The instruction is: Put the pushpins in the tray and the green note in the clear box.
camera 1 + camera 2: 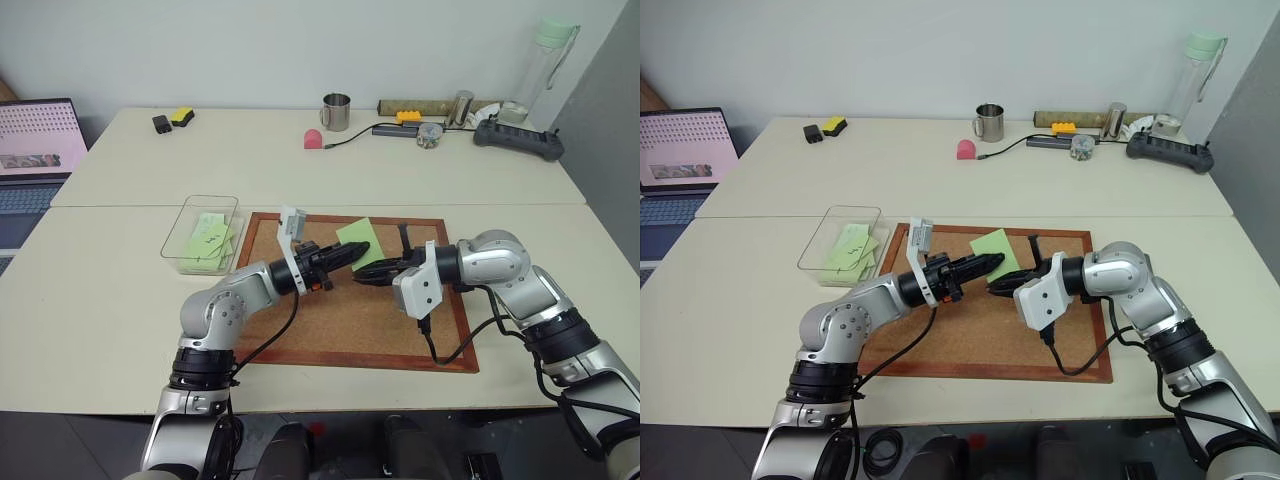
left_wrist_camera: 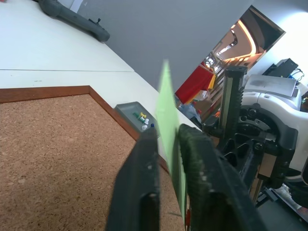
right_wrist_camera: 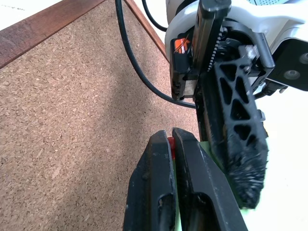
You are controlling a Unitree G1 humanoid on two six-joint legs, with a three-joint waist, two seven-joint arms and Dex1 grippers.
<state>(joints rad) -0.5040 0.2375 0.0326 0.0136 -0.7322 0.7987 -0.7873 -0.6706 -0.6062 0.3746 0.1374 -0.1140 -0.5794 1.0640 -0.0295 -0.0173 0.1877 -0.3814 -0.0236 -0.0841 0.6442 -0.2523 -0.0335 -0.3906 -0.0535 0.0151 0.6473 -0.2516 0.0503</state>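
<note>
Both arms meet over the cork board (image 1: 340,320). Left gripper (image 1: 352,253) is still closing on the green note (image 1: 362,242), which stands on edge between its fingers in the left wrist view. Right gripper (image 1: 366,277) is clamped on a red pushpin (image 3: 171,147) (just a red sliver between the tips); whether the pin is free of the note I can't tell.

Key relation: the clear box (image 1: 196,215) lies off the board's left edge, on the left arm's side, already holding light-green notes. The note's next move looks like a leftward carry, away from the right gripper.

The tray (image 2: 134,114) sits on the tabletop beyond the board's far right corner, small pins already inside, nearer the right arm. Green pushpin: can't single it out.
</note>
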